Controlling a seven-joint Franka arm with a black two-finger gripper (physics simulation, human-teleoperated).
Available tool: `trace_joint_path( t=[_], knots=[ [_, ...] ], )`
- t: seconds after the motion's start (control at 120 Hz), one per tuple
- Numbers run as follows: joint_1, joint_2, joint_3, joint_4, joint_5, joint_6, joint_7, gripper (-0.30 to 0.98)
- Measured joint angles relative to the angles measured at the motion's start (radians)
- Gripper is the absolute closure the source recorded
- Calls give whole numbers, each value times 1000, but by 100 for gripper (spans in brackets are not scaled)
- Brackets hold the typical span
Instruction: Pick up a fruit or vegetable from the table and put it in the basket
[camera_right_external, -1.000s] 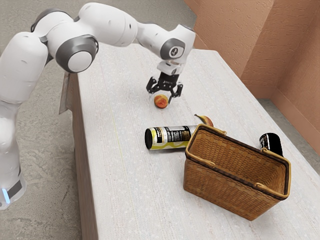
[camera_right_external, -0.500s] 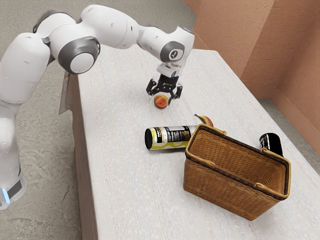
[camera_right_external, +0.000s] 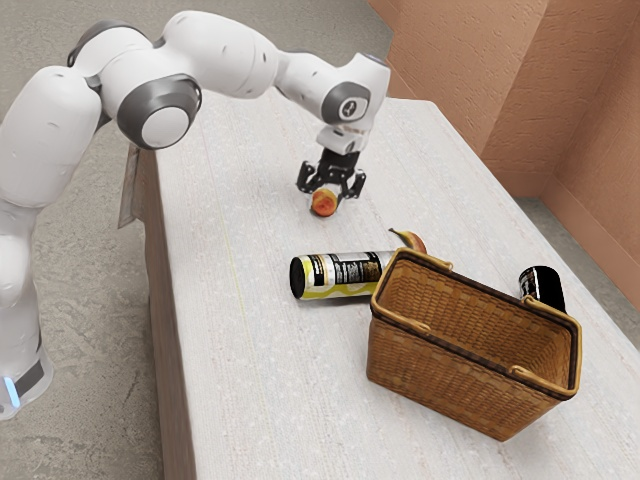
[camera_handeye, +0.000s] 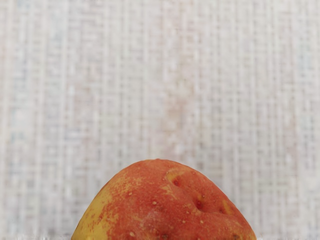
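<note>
Slipping is risked: the fruit (camera_right_external: 324, 204) is held by rounded sides in the part-closed gripper (camera_right_external: 329, 196), and might be dropped toward the counter's (camera_right_external: 245, 370) arm-side edge.

From my remote station I have the white arm (camera_right_external: 215, 55) reaching in from the exterior view's left, arched high, with its grey-banded joint (camera_right_external: 160, 110) raised. The wrist (camera_right_external: 352, 95) bends downward, and my black gripper (camera_right_external: 326, 200) hangs beneath it, pointing down. A blue light (camera_right_external: 12, 391) glows at the base.
</note>
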Motion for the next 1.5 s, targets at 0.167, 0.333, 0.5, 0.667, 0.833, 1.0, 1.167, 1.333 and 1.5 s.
trace_joint_path(
  t=[0.167,0.333,0.5,0.667,0.833,1.0,1.167,1.333,1.5],
  knots=[
    [-4,-1,0,4,-3,6,-24,34],
    [-17,-23,0,45,-2,9,-42,34],
    [-165,-133,4,128,4,-12,-68,33],
    [-290,-151,0,294,4,-69,-100,35],
    [-433,-157,-1,329,6,-97,-144,33],
    [-513,-153,-17,347,10,-110,-198,34],
    [-509,-93,-80,407,12,-108,-241,36],
    [-479,-33,-152,453,12,-95,-274,34],
    [-462,9,-191,463,11,-73,-303,34]
  ],
)
